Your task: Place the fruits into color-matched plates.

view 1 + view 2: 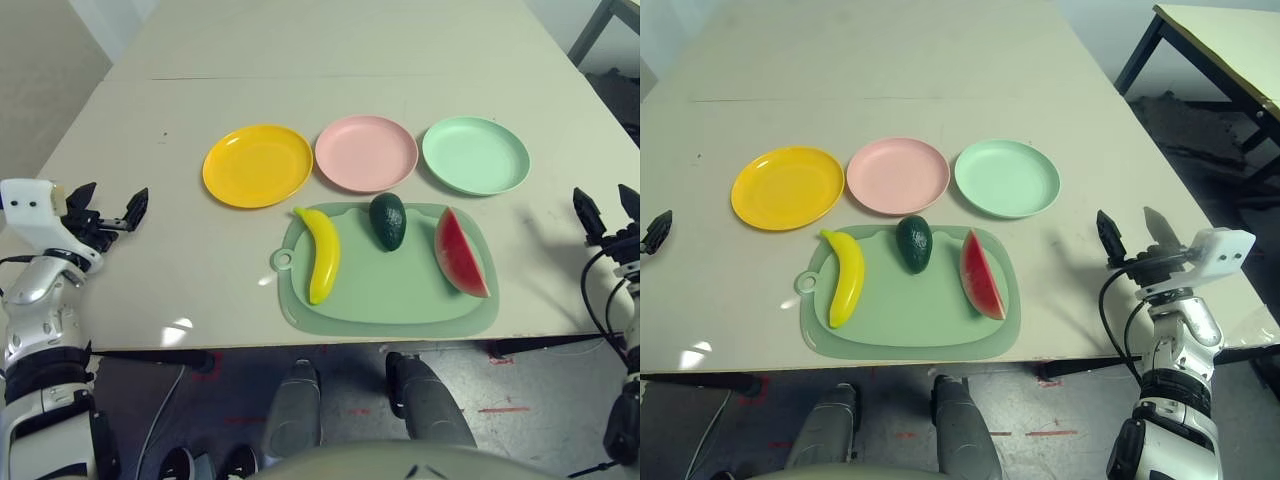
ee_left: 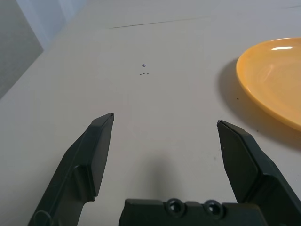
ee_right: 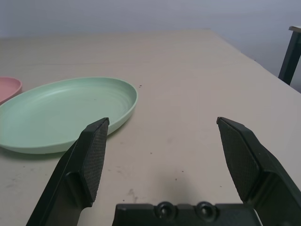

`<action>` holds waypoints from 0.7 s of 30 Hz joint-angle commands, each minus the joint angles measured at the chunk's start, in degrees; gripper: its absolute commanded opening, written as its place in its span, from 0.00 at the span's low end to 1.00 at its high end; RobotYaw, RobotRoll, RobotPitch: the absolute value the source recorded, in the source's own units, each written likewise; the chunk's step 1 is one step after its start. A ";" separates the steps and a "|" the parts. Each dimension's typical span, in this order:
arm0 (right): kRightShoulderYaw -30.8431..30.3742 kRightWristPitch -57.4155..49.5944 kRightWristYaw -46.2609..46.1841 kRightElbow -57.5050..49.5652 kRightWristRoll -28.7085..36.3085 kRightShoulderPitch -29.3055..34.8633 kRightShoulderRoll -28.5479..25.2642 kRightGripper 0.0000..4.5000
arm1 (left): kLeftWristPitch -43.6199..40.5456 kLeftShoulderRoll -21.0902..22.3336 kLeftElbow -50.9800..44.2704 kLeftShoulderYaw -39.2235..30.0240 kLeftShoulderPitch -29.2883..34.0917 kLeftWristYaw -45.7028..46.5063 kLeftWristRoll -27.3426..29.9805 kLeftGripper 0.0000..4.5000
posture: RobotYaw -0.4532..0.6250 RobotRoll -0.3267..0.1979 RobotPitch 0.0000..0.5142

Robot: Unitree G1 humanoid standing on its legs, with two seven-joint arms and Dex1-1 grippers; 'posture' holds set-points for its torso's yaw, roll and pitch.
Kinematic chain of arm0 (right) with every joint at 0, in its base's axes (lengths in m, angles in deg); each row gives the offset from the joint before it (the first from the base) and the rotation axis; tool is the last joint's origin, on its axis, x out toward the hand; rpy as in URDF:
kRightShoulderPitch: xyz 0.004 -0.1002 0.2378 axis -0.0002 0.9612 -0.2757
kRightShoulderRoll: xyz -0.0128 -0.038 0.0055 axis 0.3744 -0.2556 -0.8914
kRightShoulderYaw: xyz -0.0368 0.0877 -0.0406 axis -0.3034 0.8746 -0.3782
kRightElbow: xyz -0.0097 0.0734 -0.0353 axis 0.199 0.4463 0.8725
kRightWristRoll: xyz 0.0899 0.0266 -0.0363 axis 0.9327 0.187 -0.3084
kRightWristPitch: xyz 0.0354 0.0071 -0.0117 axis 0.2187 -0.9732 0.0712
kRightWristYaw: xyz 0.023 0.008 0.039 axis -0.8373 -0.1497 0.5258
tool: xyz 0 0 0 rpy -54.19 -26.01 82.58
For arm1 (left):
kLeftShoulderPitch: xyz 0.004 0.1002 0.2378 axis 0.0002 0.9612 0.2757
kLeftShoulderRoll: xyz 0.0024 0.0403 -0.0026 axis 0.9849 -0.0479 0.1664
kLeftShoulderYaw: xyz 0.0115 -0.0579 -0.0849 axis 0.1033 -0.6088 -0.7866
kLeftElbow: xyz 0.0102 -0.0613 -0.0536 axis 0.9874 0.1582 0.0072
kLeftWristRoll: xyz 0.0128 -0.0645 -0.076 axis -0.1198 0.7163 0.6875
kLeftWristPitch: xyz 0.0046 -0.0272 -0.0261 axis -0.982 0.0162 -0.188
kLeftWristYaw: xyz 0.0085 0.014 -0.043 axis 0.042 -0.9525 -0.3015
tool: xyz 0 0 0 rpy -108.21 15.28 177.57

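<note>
A yellow banana (image 1: 321, 255), a dark green avocado (image 1: 388, 221) and a red watermelon wedge (image 1: 461, 252) lie side by side on a pale green cutting mat (image 1: 390, 300). Behind the mat stand three plates in a row: yellow (image 1: 258, 165), pink (image 1: 366, 152) and mint green (image 1: 475, 154), all bare. My left gripper (image 1: 108, 210) hovers open over the table's left side, left of the yellow plate (image 2: 277, 84). My right gripper (image 1: 1133, 231) is open at the table's right side, right of the mint plate (image 3: 61, 113). Neither holds anything.
The beige table (image 1: 330, 60) stretches far behind the plates. Its front edge runs just below the mat. Another table with dark legs (image 1: 1200, 40) stands at the far right.
</note>
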 commanded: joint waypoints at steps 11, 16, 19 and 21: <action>1.81 -0.25 2.66 0.57 1.35 2.20 -2.71 1.00 | -1.23 0.36 -3.91 -0.30 4.03 -0.57 0.87 0.99 | 0.44 0.62 0.44; 3.42 -2.55 4.91 -2.89 3.27 5.47 -5.09 1.00 | -0.67 -2.66 -14.81 0.76 7.34 -10.72 8.24 0.99 | 0.46 0.62 0.43; 3.58 -6.54 5.84 -7.97 5.13 7.68 -5.90 1.00 | -6.79 -2.12 -27.33 2.61 11.61 -22.30 17.76 0.99 | 0.47 0.62 0.45; 3.89 -9.26 5.26 -10.04 6.09 7.89 -6.35 1.00 | -10.42 -0.33 -33.02 4.21 14.07 -27.43 20.73 0.99 | 0.46 0.62 0.45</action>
